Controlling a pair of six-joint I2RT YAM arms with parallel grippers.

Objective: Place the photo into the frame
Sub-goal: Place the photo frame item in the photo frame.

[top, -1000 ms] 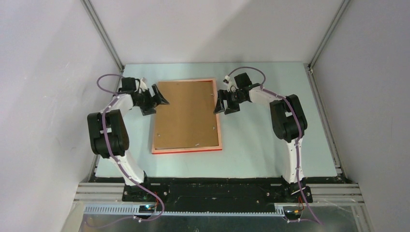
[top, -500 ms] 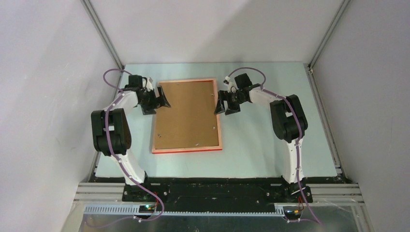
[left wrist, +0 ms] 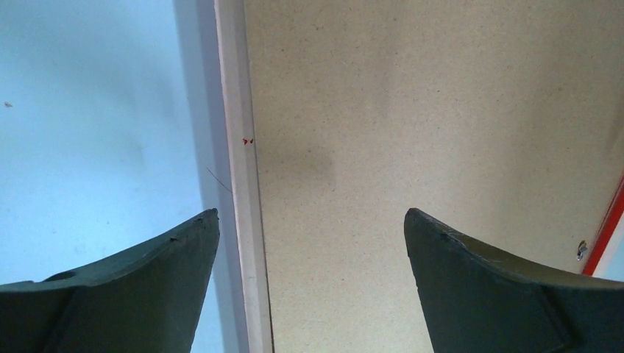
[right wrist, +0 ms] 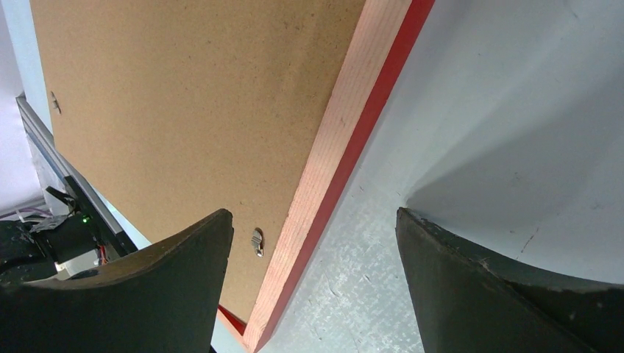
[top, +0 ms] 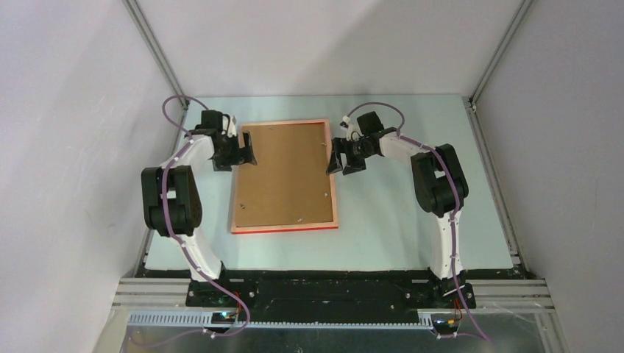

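Note:
The frame (top: 285, 227) lies face down in the middle of the table, its pale orange-pink back up and a red edge showing. A brown backing board (top: 283, 176) fills it. The photo is hidden or out of view. My left gripper (top: 249, 151) is open at the frame's far left corner. In the left wrist view it (left wrist: 311, 213) straddles the pale left rail (left wrist: 239, 147), one finger over the table and one over the board. My right gripper (top: 335, 156) is open at the far right side. It (right wrist: 315, 213) straddles the right rail (right wrist: 346, 125) and holds nothing.
Small metal tabs (right wrist: 257, 241) sit on the backing board near the rails. The pale blue table (top: 397, 220) is boxed in by white walls, with metal posts (top: 158, 51) at the back corners. The arm bases stand at the near edge.
My left gripper has turned but barely moved, still at the frame's left rail. The right gripper and the frame have stayed put.

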